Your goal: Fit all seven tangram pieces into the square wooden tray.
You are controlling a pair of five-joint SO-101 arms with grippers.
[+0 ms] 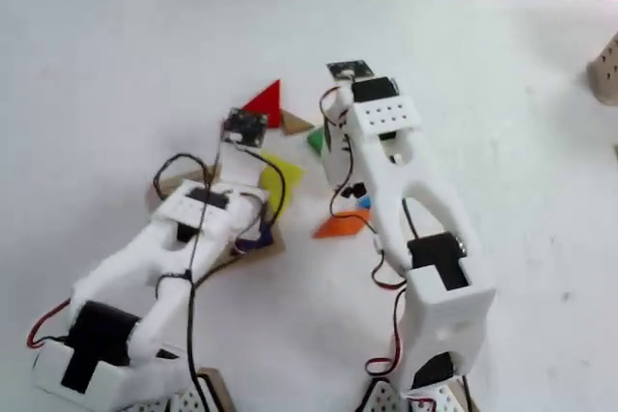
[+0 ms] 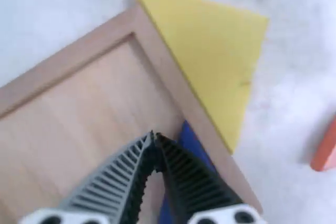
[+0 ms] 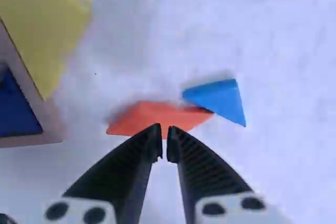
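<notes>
The wooden tray (image 2: 68, 66) lies under my left gripper (image 2: 155, 138), which is shut with its tips just over the tray floor by the inner rim. A dark blue piece (image 2: 194, 142) lies in the tray beside those tips. The yellow triangle (image 2: 215, 51) rests on the table against the tray's outer rim. My right gripper (image 3: 163, 136) is shut and hovers right at the edge of the orange piece (image 3: 157, 116), which touches a light blue triangle (image 3: 218, 98). Farther off are a green piece (image 1: 316, 140), a red triangle (image 1: 266, 103) and a tan piece (image 1: 294, 124).
Both arms stand close together over the table's middle, the left arm (image 1: 145, 267) covering most of the tray (image 1: 177, 182). White table stretches open at the far left and the right. A perforated tan object (image 1: 605, 69) stands at the right edge.
</notes>
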